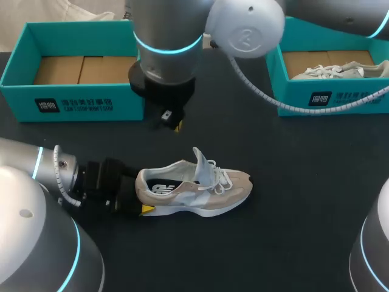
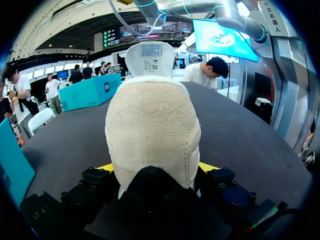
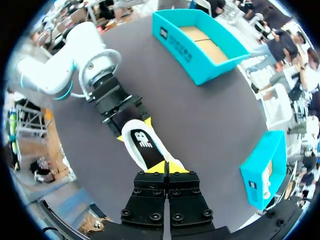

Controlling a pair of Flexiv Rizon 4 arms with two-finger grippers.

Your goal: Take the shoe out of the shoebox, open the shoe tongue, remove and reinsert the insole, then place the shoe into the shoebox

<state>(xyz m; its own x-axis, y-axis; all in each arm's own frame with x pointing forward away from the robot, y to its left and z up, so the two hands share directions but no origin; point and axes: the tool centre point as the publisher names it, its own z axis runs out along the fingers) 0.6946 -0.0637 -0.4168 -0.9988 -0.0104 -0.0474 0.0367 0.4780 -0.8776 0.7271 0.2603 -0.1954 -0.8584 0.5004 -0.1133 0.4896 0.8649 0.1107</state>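
Observation:
A beige and white sneaker (image 1: pixel 200 190) lies on its sole on the black table, toe to the right, with its tongue (image 1: pixel 201 164) pulled upright. The dark insole (image 3: pixel 143 145) shows inside the shoe. My left gripper (image 1: pixel 141 198) is shut on the shoe's heel (image 2: pixel 152 135), one yellow fingertip (image 2: pixel 106 167) on each side of it. My right gripper (image 3: pixel 166 167) hangs above the shoe's opening, its yellow tips pressed together with nothing between them. In the head view the right gripper (image 1: pixel 173 121) sits behind the shoe's heel end.
A teal shoebox (image 1: pixel 73 100) with cardboard on its floor stands at the back left. A second teal box (image 1: pixel 322 94) at the back right holds another pale shoe (image 1: pixel 337 71). The right arm's cable (image 1: pixel 267 97) loops over the table.

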